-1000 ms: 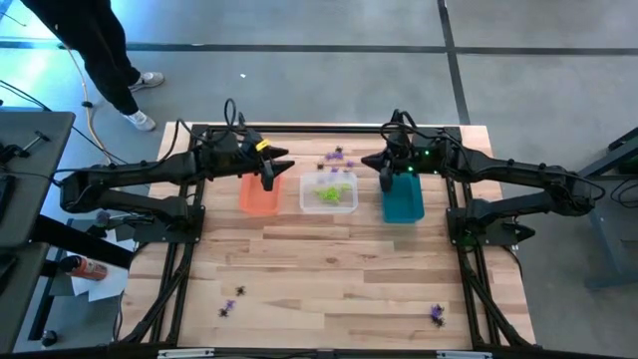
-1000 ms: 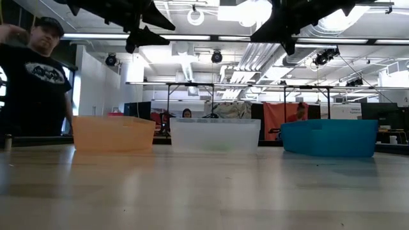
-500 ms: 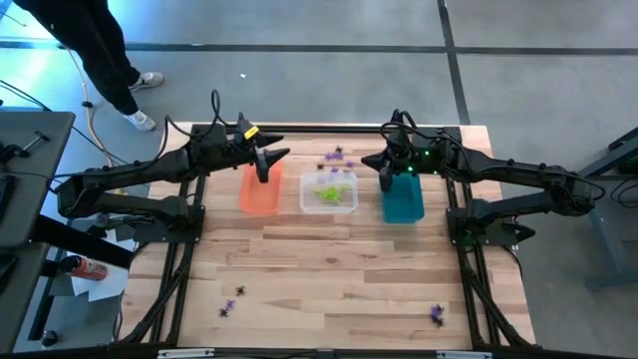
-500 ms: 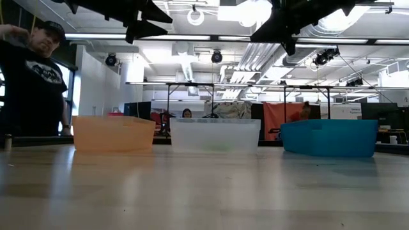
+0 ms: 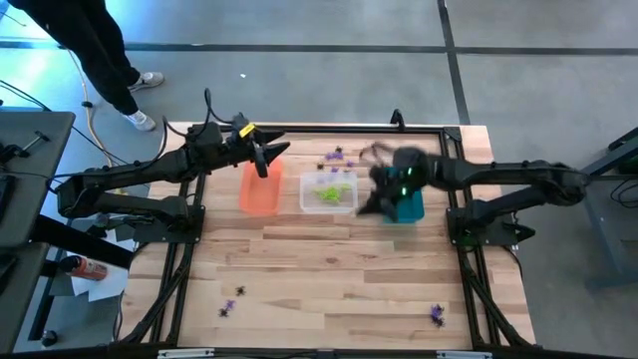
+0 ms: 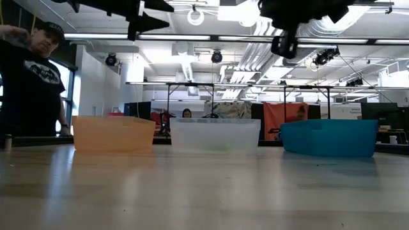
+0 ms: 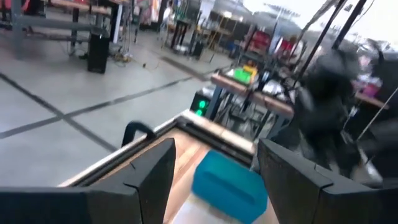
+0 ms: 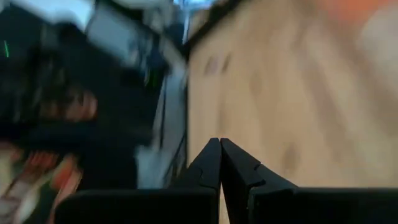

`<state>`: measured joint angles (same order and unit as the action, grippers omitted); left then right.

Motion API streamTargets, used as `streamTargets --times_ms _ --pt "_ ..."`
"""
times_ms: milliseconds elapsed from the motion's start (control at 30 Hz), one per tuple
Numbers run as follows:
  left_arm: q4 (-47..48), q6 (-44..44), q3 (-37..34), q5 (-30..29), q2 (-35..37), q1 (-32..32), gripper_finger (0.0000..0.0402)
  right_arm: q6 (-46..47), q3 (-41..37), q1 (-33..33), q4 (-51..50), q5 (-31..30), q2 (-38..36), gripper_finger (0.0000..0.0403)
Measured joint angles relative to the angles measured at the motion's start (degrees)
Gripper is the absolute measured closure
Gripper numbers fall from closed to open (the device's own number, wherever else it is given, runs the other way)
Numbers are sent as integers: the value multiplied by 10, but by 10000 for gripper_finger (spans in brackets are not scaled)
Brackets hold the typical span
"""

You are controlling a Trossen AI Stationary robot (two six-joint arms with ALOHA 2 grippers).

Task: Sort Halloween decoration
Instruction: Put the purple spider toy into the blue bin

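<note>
My left gripper hangs open above the orange bin's far end; right gripper closed on nothing, between clear bin and teal bin. Green trinkets in the clear bin, purple trinkets behind it, strays near the table's front edge

- The left arm reached in from the table's left side, its left gripper raised high — fingers spread wide, nothing between them.
- The right arm stretched in from the right, blurred; the right gripper had its fingers pressed together, empty — angled toward the tabletop.
</note>
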<state>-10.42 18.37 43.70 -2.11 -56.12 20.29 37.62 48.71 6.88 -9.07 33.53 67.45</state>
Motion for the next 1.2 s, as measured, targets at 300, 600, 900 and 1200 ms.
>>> streamTargets --times_ms 300,600,900,1200 --pt "-9 35 0 8 0 -1 186 253 0 -285 -198 -81 8 402" --pt "-9 40 0 101 0 -1 186 759 0 -507 -222 -236 57 391" --pt "18 40 0 112 0 -1 186 950 0 -594 -172 -125 199 301" --pt "16 40 0 110 0 -1 186 960 0 -571 -246 -133 226 261"
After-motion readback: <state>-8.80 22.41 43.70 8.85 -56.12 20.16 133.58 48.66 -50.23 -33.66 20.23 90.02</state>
